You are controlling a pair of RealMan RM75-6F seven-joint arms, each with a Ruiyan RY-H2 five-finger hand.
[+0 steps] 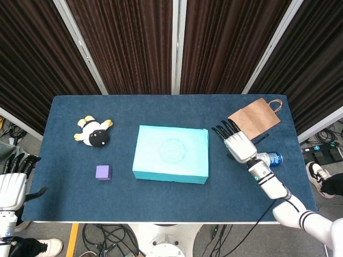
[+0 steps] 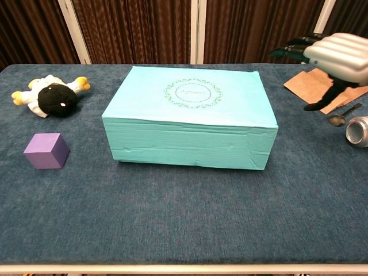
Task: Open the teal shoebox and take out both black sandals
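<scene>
My left hand (image 1: 12,188): nearest to me, off the table's near left corner, fingers spread, holding nothing.
Purple cube (image 2: 46,150): one, near the front left of the table (image 2: 184,230).
Teal shoebox (image 2: 190,118): one, at the middle of the table, lid down and shut; the sandals are not visible, so I judge them inside.
How it will handle: I expect stiff, light cardboard with a smooth top that gives little grip. The front wall shows creases, so it may buckle if squeezed. I judge the best hold is under the lid's edge on the short right side, lifting upward, with the other hand steadying the base.
My right hand (image 2: 336,56): above the table just right of the shoebox, apart from it, fingers spread toward the lid, empty.
Soda can (image 1: 270,159): one, lying on its side beside my right forearm.
Spoon (image 2: 341,115): one, beside the can.
Plush toy (image 1: 93,133): one, far left.
Brown paper bag (image 1: 254,119): one, flat at the far right.
</scene>
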